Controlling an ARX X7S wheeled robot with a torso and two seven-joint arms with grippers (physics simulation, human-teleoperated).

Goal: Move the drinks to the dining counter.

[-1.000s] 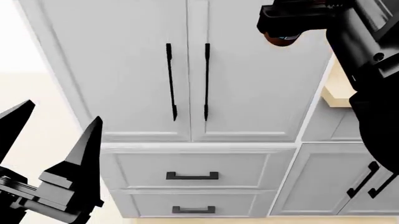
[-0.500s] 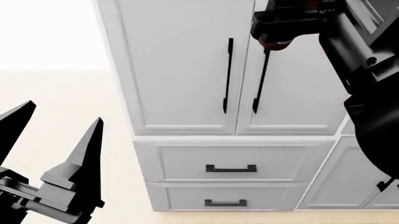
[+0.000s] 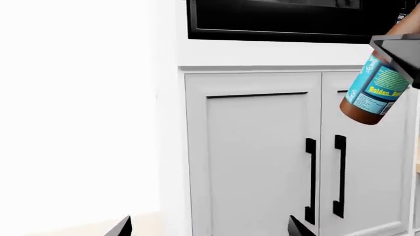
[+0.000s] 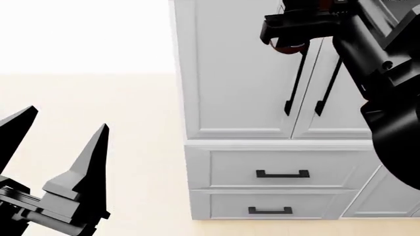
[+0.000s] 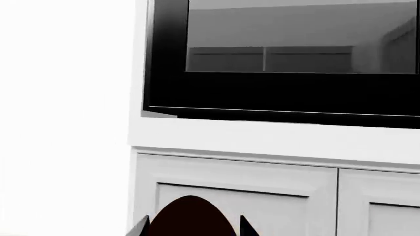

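Observation:
One of the drinks, a brown glass bottle [image 3: 371,93] with a blue label, hangs tilted in the air in front of white cabinet doors. My right gripper [image 4: 288,35] is shut on it, high at the head view's upper right, where only the bottle's dark base [image 4: 289,47] shows. In the right wrist view the bottle [image 5: 191,219] is a dark rounded shape between the two fingertips. My left gripper [image 4: 62,125] stands open and empty at the lower left, with its fingertips [image 3: 122,228] far apart. The dining counter is out of view.
A tall white cabinet [image 4: 236,78] with black bar handles [image 4: 291,88] and two drawers [image 4: 282,173] fills the right half of the head view. A black built-in oven window [image 5: 288,64] sits above the doors. Pale beige floor [image 4: 98,98] lies to the left.
The head view has swung left, so the cabinet has slid toward the right of the picture and more floor shows. Both grippers keep their places, the right one holding the bottle.

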